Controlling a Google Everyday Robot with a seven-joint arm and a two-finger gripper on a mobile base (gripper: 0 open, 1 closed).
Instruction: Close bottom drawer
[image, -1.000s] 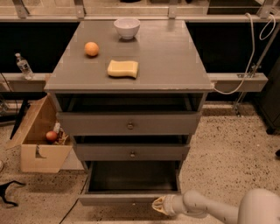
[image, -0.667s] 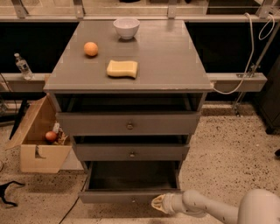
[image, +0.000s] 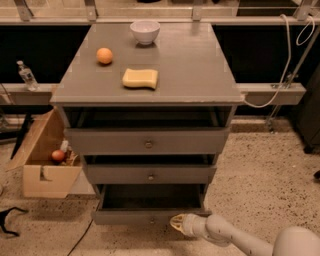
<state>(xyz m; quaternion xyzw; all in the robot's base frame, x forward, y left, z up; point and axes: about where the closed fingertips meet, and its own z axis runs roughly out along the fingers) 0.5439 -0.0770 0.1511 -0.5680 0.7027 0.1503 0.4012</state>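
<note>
The bottom drawer (image: 150, 216) is the lowest of three in the grey cabinet (image: 150, 80). It stands pulled out a short way, its dark inside showing above the flat front and small knob. My gripper (image: 176, 223) reaches in from the lower right on a white arm and sits against the drawer front, just right of the knob. The middle drawer (image: 150, 175) and top drawer (image: 148, 142) also stand a little open.
On the cabinet top lie an orange (image: 104, 55), a yellow sponge (image: 140, 78) and a white bowl (image: 145, 31). A cardboard box (image: 42, 160) stands on the floor at the left. A bottle (image: 25, 75) sits on a ledge at the left. Cables hang at the right.
The bottom drawer has slid inward and less of its inside shows. My gripper has followed it toward the cabinet.
</note>
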